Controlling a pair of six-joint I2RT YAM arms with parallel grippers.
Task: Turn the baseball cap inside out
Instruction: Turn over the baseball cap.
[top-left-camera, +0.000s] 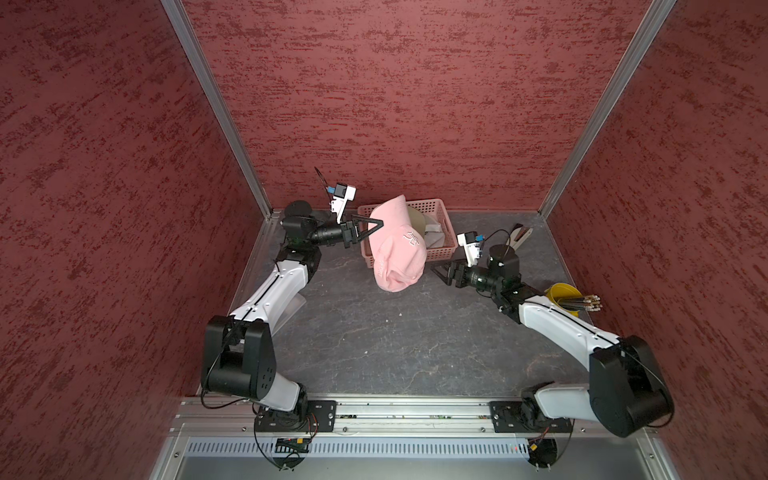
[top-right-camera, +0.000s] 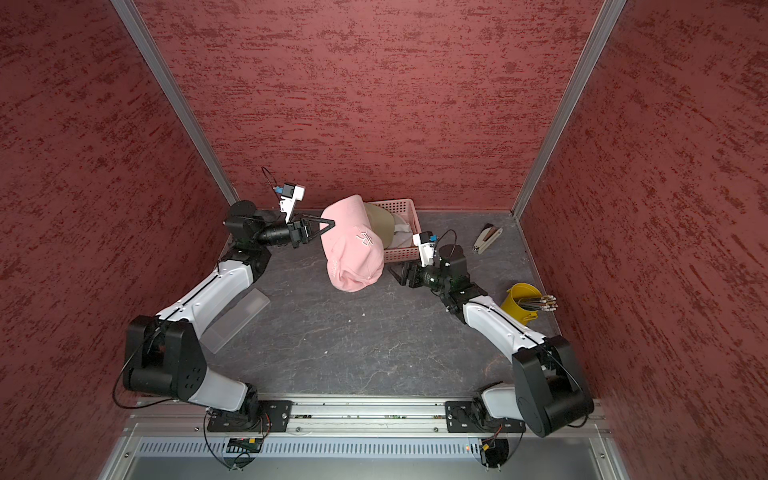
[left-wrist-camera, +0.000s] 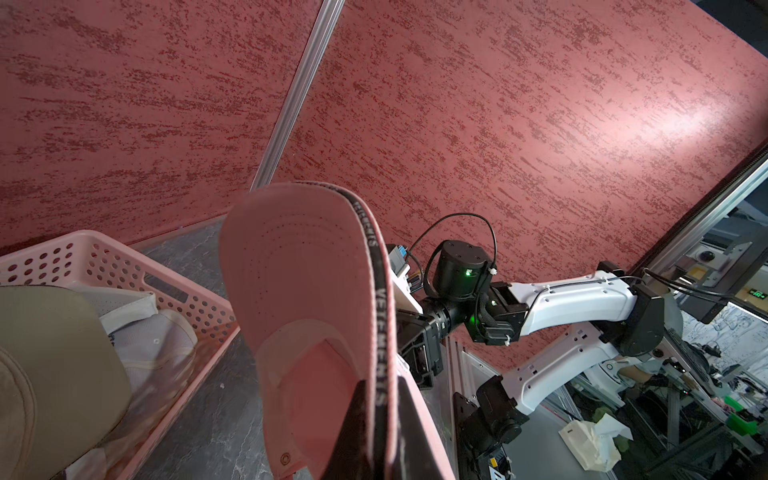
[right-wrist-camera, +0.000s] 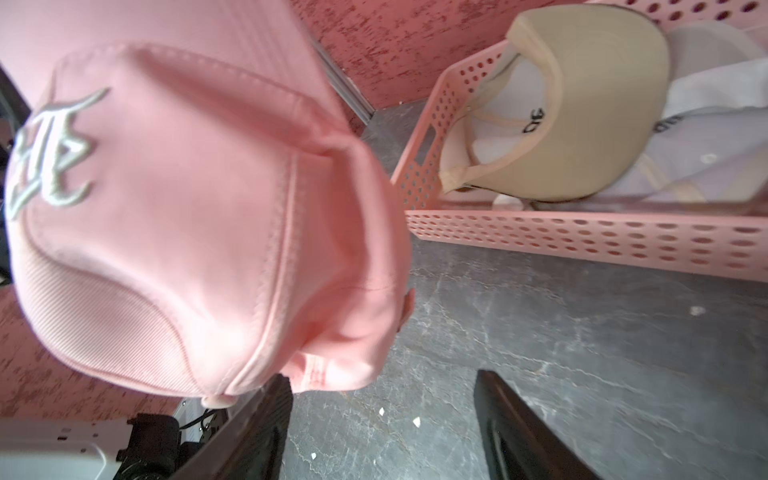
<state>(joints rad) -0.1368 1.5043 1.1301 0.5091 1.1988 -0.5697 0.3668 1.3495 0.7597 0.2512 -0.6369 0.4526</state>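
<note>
Behind both grippers sits the pink basket (top-left-camera: 432, 202), while the pink baseball cap (top-left-camera: 397, 253) hangs from the left gripper (top-left-camera: 376, 225), clamped on the edge of its brim, and the right gripper (right-wrist-camera: 382, 415) gapes wide, empty, just beside its crown.

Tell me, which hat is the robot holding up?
The pink cap, pinched in the left pincer. The beige cap and the white cap just lie in the pink basket.
</note>
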